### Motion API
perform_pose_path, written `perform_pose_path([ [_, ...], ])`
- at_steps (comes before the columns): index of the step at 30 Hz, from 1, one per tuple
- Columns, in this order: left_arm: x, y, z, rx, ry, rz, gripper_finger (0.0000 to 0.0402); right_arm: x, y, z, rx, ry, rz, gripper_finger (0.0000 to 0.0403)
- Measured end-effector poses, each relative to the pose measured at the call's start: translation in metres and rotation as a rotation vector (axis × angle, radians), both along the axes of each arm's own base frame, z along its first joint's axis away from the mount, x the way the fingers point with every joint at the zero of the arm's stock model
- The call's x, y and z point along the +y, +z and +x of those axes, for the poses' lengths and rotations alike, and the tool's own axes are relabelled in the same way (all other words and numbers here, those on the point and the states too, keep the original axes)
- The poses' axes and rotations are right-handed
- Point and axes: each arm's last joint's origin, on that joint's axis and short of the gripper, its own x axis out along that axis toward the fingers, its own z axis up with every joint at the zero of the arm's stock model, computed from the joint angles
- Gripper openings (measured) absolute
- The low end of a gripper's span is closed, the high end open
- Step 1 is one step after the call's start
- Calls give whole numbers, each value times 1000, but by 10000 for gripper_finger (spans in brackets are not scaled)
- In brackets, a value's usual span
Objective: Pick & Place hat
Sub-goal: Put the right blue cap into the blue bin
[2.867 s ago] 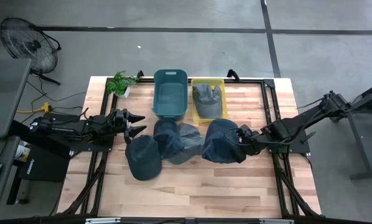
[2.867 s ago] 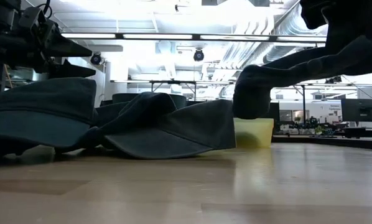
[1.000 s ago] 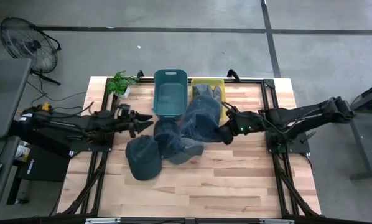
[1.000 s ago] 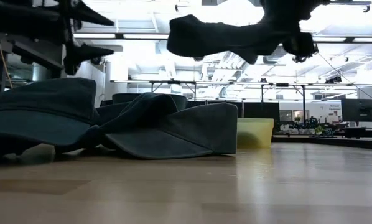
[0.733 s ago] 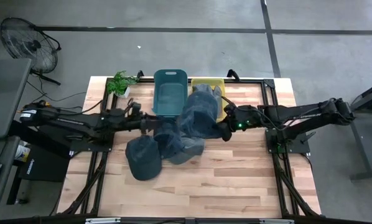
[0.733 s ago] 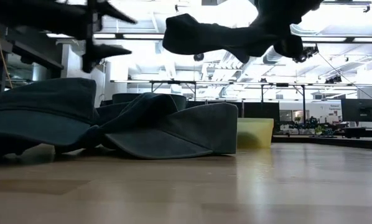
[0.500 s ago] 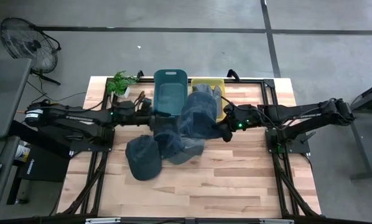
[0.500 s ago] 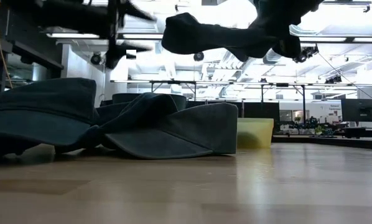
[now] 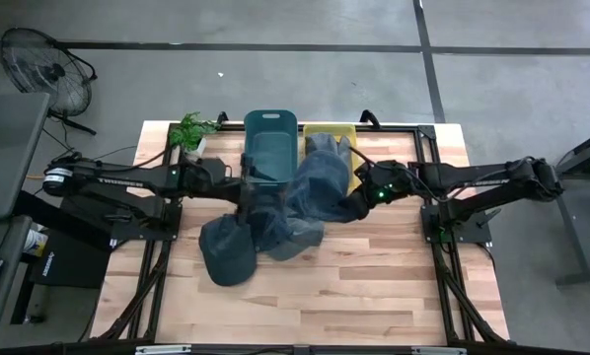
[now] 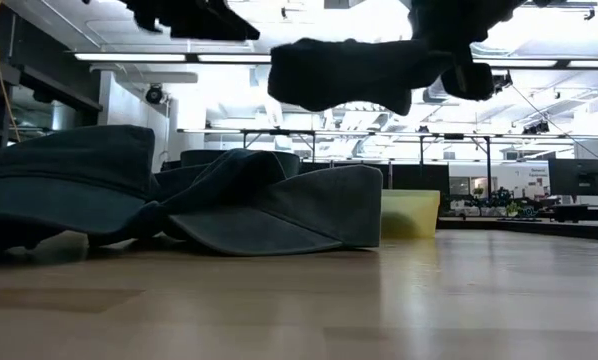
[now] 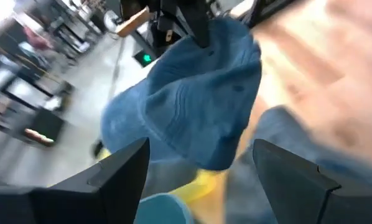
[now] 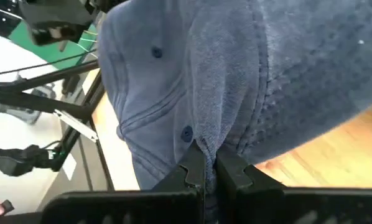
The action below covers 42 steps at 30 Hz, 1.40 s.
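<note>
My right gripper (image 9: 358, 204) is shut on a blue denim hat (image 9: 320, 185), held in the air over the pile and beside the yellow bin (image 9: 346, 133). The hat also shows in the low view (image 10: 344, 70) and in the left wrist view (image 11: 192, 93). My left gripper (image 9: 248, 187) is open and empty, high above the table just left of the held hat; its fingers (image 11: 120, 165) point at it. Several more blue hats (image 9: 275, 225) lie flat on the table, overlapping, one dark hat (image 9: 226, 251) nearest the front. My right gripper pinches a bunched fold of the hat's crown cloth (image 12: 201, 134) between its two shut fingers (image 12: 192, 171). The fingers slant down from the table's right. The hat is lifted clear and reaches out from the fingertips toward the table's left.
A teal bin (image 9: 270, 148) stands at the far middle, the yellow bin beside it with a hat (image 9: 327, 146) in it. A small plant (image 9: 189, 130) stands at the far left corner. Bare wood (image 9: 305, 296) lies toward the near edge.
My left gripper has gone toward the table's right and up, closing on the held hat, still open. My right gripper has gone toward the table's far side and up; the hat it holds has swung a little and hangs more level.
</note>
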Motion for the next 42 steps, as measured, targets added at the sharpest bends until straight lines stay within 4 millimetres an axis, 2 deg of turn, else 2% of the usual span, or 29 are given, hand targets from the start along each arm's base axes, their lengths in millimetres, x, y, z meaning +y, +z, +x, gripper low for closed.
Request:
perform_pose_path([
  [4, 0, -3, 4, 37, 5, 166, 284, -6, 3, 2, -39, -13, 33, 1],
  [9, 2, -11, 12, 78, 14, 256, 284, -12, 5, 3, -67, -19, 51, 1],
  [28, 2, -24, 50, -41, 16, 305, 284, -19, 6, 2, -75, -20, 69, 1],
  [33, 2, -24, 57, -102, 31, 304, 284, -19, 6, 2, -76, -18, 70, 1],
  [42, 4, -32, 62, -79, 126, 286, 277, -18, 9, 4, -105, -3, 75, 1],
])
